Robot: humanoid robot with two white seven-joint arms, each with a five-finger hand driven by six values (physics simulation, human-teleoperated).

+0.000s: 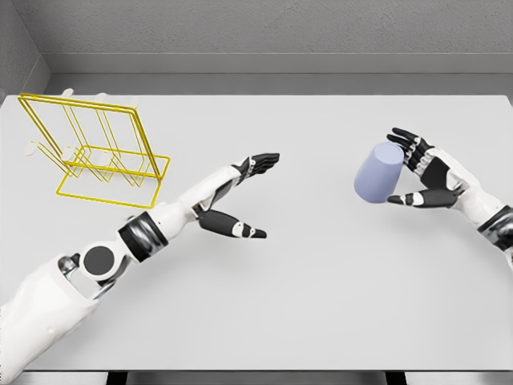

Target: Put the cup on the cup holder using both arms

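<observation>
Setting: grey walls behind a wide pale grey table (pixel 321 305), seen from above by the robot's head camera.
Cup: a plain lilac cup (pixel 377 174) at the right of the table, tilted, its closed end up and toward the far side.
Right hand: the right hand (pixel 422 172) is open around the cup's right side, not yet closed on it, thumb low on the near side and fingers (pixel 405 140) at the upper edge; whether the cup rests on the table or is just lifted cannot be told.
Left hand: the left hand (pixel 240 196) hovers mid-table with fingers spread wide, holding nothing, well apart from the cup.
Cup holder: a yellow wire rack (pixel 96 148) at the far left, well apart from the cup.
Handling: it looks light, stiff and smooth, so likely slippery; a hold around the middle of the wall seems safest.
Writing: no brand, label or lettering shows anywhere.
</observation>
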